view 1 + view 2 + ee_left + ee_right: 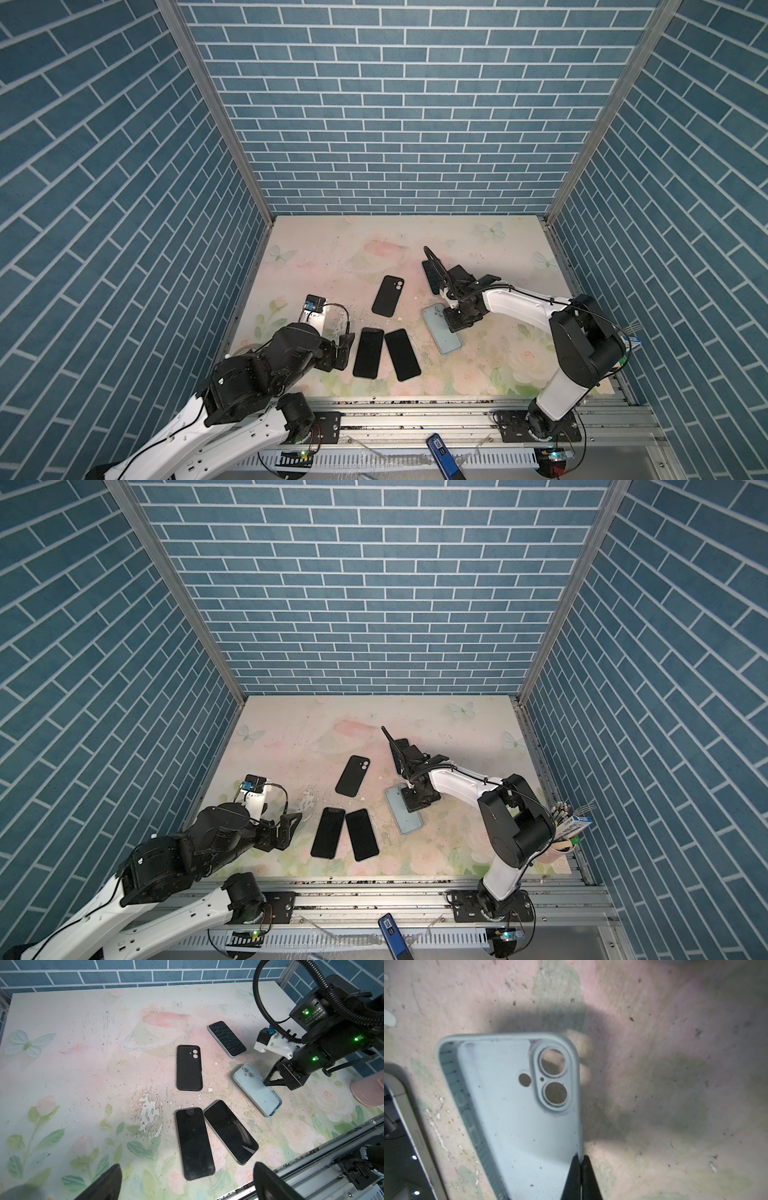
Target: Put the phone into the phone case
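A light blue phone case (441,332) lies open side up at the right of the mat. My right gripper (581,1160) is shut on its long side wall, and this grip also shows in a top view (409,807). Two dark phones lie screen up side by side, one (368,352) nearer my left gripper (344,351), its neighbour (402,354) to the right. My left gripper stands open beside them with nothing between its fingers (108,1180). A black phone case (388,296) lies open side up mid-mat.
A third phone (227,1042) with a line-patterned screen lies at the back right, partly hidden by the right arm in both top views. A pink cup (555,852) of utensils stands at the right edge. Metal rails (415,409) run along the front.
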Controlling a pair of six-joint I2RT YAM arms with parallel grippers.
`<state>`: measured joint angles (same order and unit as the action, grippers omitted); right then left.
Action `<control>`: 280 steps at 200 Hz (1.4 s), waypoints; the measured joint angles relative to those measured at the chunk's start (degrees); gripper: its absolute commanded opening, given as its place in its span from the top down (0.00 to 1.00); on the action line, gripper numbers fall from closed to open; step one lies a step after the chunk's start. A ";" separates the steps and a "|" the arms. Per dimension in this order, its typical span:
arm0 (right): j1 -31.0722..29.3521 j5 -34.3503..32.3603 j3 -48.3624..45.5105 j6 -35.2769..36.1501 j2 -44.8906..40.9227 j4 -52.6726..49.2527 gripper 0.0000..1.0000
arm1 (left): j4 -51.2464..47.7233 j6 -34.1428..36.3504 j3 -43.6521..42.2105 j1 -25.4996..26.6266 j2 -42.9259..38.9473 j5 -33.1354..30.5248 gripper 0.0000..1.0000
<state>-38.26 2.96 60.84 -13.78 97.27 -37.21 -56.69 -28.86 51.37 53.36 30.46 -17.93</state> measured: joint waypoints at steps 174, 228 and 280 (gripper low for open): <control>-3.56 -2.47 5.18 2.62 3.85 -3.15 0.63 | 0.00 -0.02 0.00 0.00 0.00 0.00 0.00; -9.03 -4.50 5.35 1.62 3.39 -4.13 0.45 | 0.00 -0.02 -0.02 0.00 -0.22 0.02 0.00; -18.36 -1.75 5.20 -4.83 0.85 -2.21 0.34 | 0.02 -0.02 -0.11 0.00 -0.42 0.02 0.01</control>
<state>-56.62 1.21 66.04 -18.61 98.13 -39.42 -56.66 -28.88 51.27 53.36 30.04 -17.91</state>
